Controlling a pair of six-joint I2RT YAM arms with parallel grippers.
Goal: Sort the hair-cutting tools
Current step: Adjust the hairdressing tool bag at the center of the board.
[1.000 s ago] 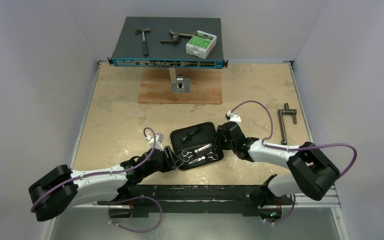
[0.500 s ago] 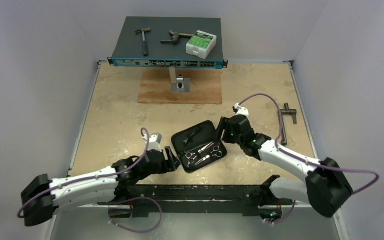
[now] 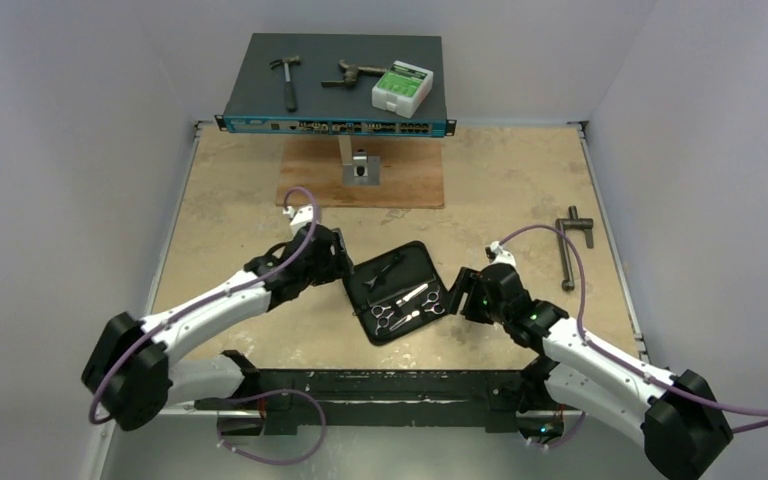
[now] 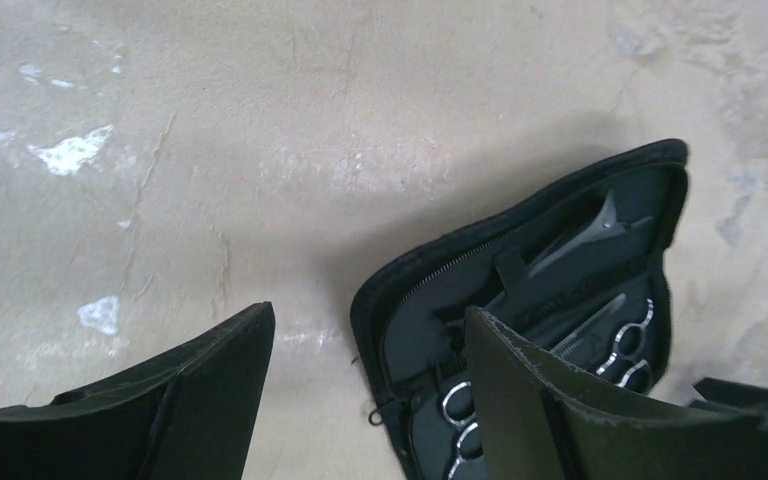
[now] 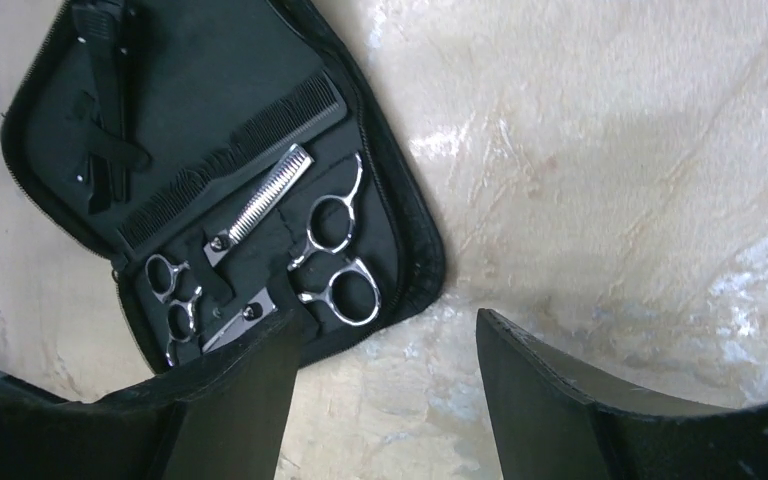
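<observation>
A black zip case (image 3: 417,263) lies open in the middle of the table. Strapped inside are two silver scissors (image 5: 332,246) (image 5: 182,311), a long black comb (image 5: 235,165) and a thin black clip (image 5: 108,95). My left gripper (image 3: 340,268) hovers at the case's far-left edge, open, with bare table and part of the case showing between its fingers (image 4: 230,380). Open and empty too, my right gripper (image 3: 457,298) sits just off the case's right edge. In the left wrist view the right finger (image 4: 550,410) covers part of the scissors' rings.
A network switch (image 3: 335,125) stands at the back with a hammer (image 3: 285,78), a rusty tool (image 3: 352,73) and a green-and-white box (image 3: 401,88) on top. A wooden board (image 3: 400,180) carries a small metal block (image 3: 360,168). A grey T-shaped bar (image 3: 571,245) lies at the right.
Both grippers opened wider and let go of the case. The left one swung from its near-left corner to its far-left edge; the right one drew back toward me. The case turned slightly.
</observation>
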